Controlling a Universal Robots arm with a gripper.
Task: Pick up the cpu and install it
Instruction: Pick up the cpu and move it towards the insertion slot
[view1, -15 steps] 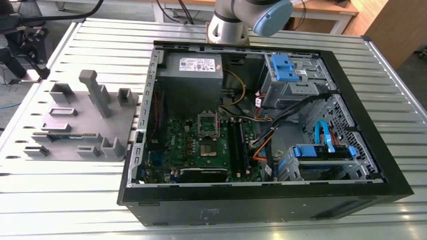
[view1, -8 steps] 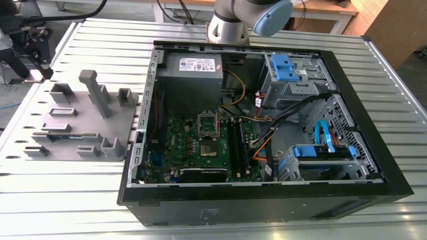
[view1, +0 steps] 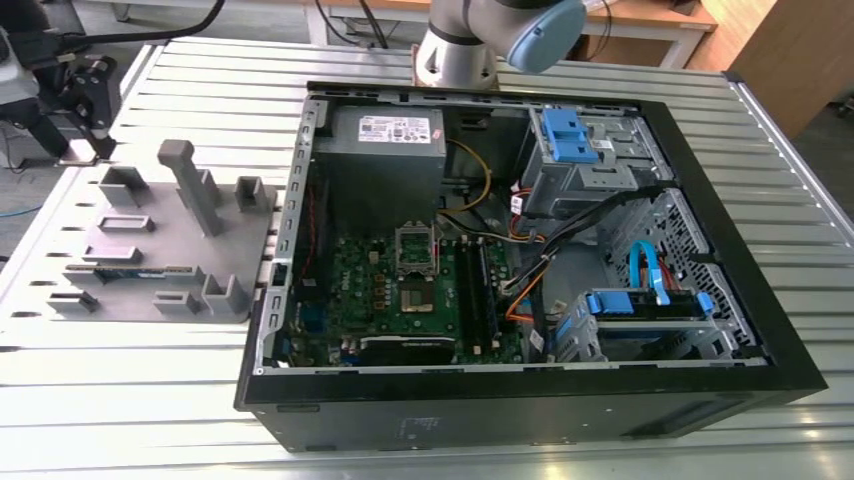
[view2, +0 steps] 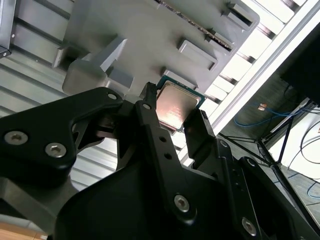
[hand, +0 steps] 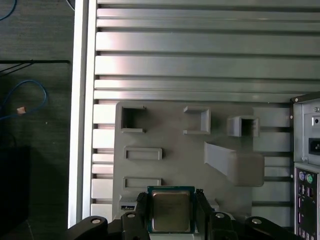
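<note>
The cpu (view2: 176, 102) (hand: 171, 211), a small square chip with a dull silver top and green rim, sits between my gripper's two black fingers in both wrist views. My gripper (view2: 175, 109) (hand: 171, 206) is shut on its opposite edges. Behind the chip in both wrist views lies the grey holder plate (hand: 170, 135) (view2: 145, 30). In the exterior view my gripper (view1: 83, 95) hangs at the far left, by the far corner of that plate (view1: 160, 250). The motherboard (view1: 387, 300) lies in the open computer case with its socket (view1: 416, 262) near the middle.
The black computer case (view1: 747, 330) takes up the exterior view's middle and right, with cables, blue drive bays (view1: 574, 140) and the power supply (view1: 387, 135). Upright grey posts (view1: 187, 180) rise from the holder plate. Everything rests on a ribbed metal table (view1: 134, 380).
</note>
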